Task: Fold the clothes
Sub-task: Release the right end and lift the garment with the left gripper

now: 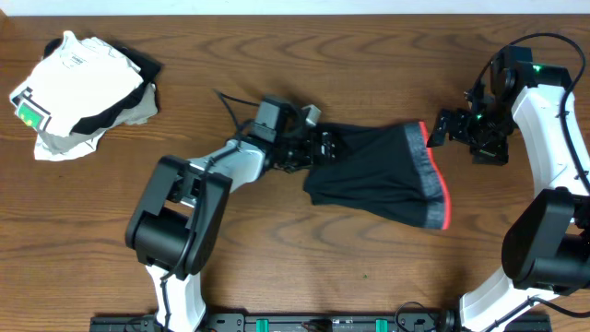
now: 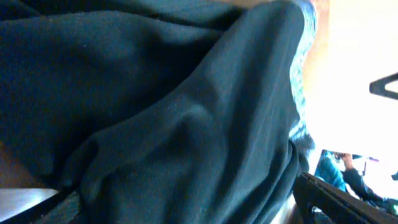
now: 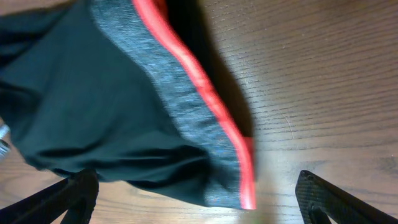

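Note:
The clothes (image 1: 378,175) are black shorts lying crumpled in the middle of the table, with the grey waistband edged in red-orange (image 1: 435,180) on the right. My left gripper (image 1: 318,148) is at the shorts' left end. In the left wrist view its fingers (image 2: 186,202) stand wide apart with black fabric (image 2: 174,106) filling the space between them. My right gripper (image 1: 444,129) is open and empty, just beyond the waistband's upper end. The right wrist view shows the waistband (image 3: 186,118) under its spread fingers (image 3: 196,196).
A pile of a white garment with a green tag (image 1: 78,88), beige cloth and a dark piece lies at the back left. The table's far edge (image 1: 277,11) runs along the top. A black cable (image 1: 230,106) trails behind the left arm.

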Robot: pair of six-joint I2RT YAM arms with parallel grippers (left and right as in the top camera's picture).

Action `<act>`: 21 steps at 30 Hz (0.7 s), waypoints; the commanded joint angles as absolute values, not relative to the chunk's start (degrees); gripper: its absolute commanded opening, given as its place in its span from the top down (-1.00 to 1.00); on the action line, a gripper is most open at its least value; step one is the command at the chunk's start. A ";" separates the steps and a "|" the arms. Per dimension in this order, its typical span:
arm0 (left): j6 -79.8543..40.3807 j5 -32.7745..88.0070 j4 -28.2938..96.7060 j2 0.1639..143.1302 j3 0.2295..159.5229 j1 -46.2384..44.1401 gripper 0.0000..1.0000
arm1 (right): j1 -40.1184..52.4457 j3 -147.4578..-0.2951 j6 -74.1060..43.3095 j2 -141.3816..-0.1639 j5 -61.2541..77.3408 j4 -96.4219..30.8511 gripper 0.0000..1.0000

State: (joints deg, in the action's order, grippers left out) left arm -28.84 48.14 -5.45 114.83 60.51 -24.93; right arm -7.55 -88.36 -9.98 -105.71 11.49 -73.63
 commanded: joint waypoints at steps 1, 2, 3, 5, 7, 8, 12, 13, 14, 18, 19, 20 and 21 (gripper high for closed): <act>-32.10 43.75 -3.38 120.03 57.36 -27.55 -0.96 | -7.79 -88.75 -9.61 -105.75 10.94 -73.49 -0.99; -32.36 42.85 -3.36 120.03 57.36 -27.88 -0.77 | -7.79 -88.75 -9.61 -105.75 10.96 -73.52 -0.99; -32.51 42.15 -3.38 120.03 57.36 -28.10 -0.57 | -7.79 -88.71 -9.61 -105.75 10.94 -73.52 -0.99; -32.95 41.23 -3.38 120.03 57.36 -28.10 0.01 | -7.79 -88.55 -9.61 -105.75 10.94 -73.52 -0.99; -33.15 41.10 -3.86 120.03 57.36 -27.99 0.48 | -7.79 -88.16 -9.61 -105.75 10.94 -73.49 -0.98; -33.12 41.08 -4.03 120.03 57.36 -27.94 0.63 | -7.79 -87.88 -9.61 -105.75 10.94 -73.45 -0.98; -33.12 40.88 -5.61 120.03 57.36 -27.94 0.88 | -7.79 -86.41 -9.61 -105.75 10.96 -72.47 -0.99; -33.10 40.88 -6.26 120.03 57.36 -27.94 0.88 | -7.81 -85.76 -9.61 -105.75 10.94 -72.05 -0.99; -33.12 40.88 -6.72 120.03 57.36 -27.92 0.88 | -7.81 -85.21 -9.61 -105.75 10.96 -71.64 -0.99; -32.53 40.95 -7.97 120.01 57.78 -26.85 0.88 | -7.81 -82.39 -9.69 -105.75 10.96 -69.45 -0.99; -31.59 40.95 -7.84 120.01 58.19 -26.09 0.88 | -7.81 -81.54 -9.82 -105.75 10.96 -68.73 -0.99; -30.94 40.99 -7.70 119.92 58.57 -25.39 0.88 | -7.81 -80.88 -9.82 -105.75 10.94 -68.14 -0.99; -30.37 40.99 -7.49 119.83 58.98 -24.56 0.88 | -7.81 -80.27 -9.85 -105.75 10.96 -67.57 -0.99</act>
State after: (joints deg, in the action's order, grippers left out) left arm -32.60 45.50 -8.12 117.69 58.81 -27.14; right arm -7.55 -81.95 -9.98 -105.71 11.46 -68.29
